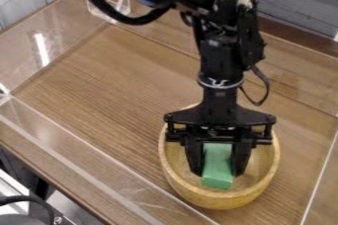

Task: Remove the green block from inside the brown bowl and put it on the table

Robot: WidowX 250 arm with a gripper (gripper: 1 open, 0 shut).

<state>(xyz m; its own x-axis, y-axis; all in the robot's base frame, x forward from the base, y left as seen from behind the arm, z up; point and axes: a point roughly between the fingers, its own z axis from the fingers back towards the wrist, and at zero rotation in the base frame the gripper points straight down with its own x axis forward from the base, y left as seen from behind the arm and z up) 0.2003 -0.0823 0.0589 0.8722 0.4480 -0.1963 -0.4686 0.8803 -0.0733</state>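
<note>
Near the front right corner of the counter (106, 81), the brown bowl (179, 183) sits just inside the low clear plastic walls (79, 140). Inside it lies the green block (219, 167), its long side running toward the near rim. The black robot arm (224, 41) reaches almost straight down into the bowl, and its claw (220, 158) is closed on the green block, one black finger pressed against each long side. The block's lower end rests low in the bowl, close to the near wall.
</note>
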